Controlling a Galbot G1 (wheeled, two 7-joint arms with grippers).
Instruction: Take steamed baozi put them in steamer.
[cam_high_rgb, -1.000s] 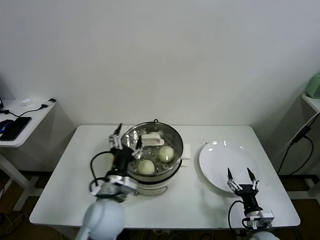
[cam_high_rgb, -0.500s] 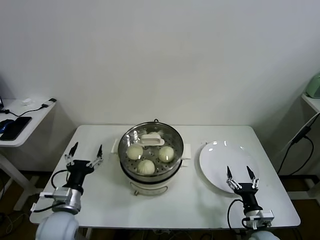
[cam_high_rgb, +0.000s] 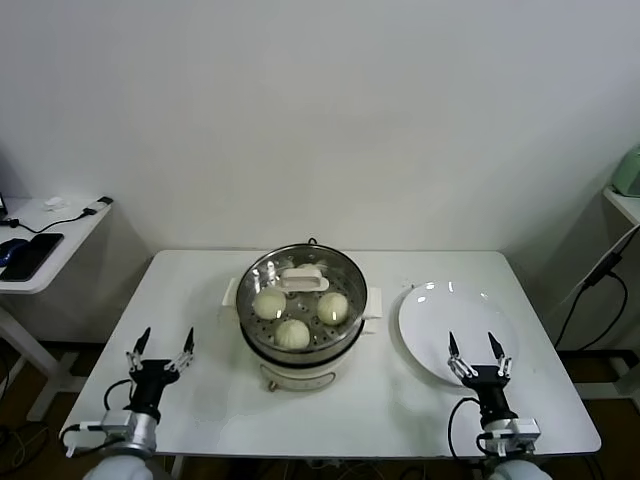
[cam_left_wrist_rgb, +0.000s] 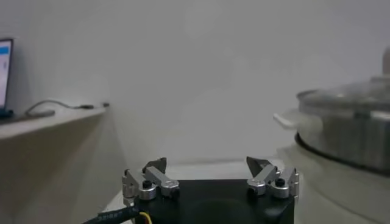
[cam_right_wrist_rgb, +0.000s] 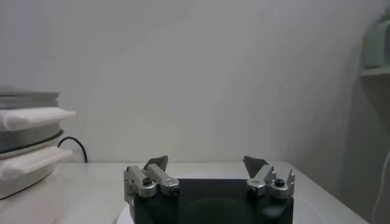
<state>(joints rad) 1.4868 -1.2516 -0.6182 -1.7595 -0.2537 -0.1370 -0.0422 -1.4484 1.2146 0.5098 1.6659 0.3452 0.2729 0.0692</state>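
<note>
Three baozi (cam_high_rgb: 292, 333) showed plainly in the steamer (cam_high_rgb: 300, 352) at mid-tabletop (cam_high_rgb: 400, 400); a fourth was hidden or unclear. The plate (cam_high_rgb: 440, 310) lay bare. Left hand (cam_high_rgb: 160, 342) and right hand (cam_high_rgb: 471, 345) hung apart-fingered, empty, suggesting near completion.

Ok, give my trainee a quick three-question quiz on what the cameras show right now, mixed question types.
1. True or false: the white plate has a bun on it.
2. How many steamed baozi can be seen inside the steamer?
A. one
B. three
C. five
3. Fill in: the left gripper and the right gripper are both ____ and hold nothing.

Key
1. False: the plate is bare.
2. B: three buns show on the perforated tray; the lid's white handle at the back may hide more.
3. Open: each gripper sits low at the table's near edge, the left one clear of the steamer, the right one over the plate's near rim.
</note>
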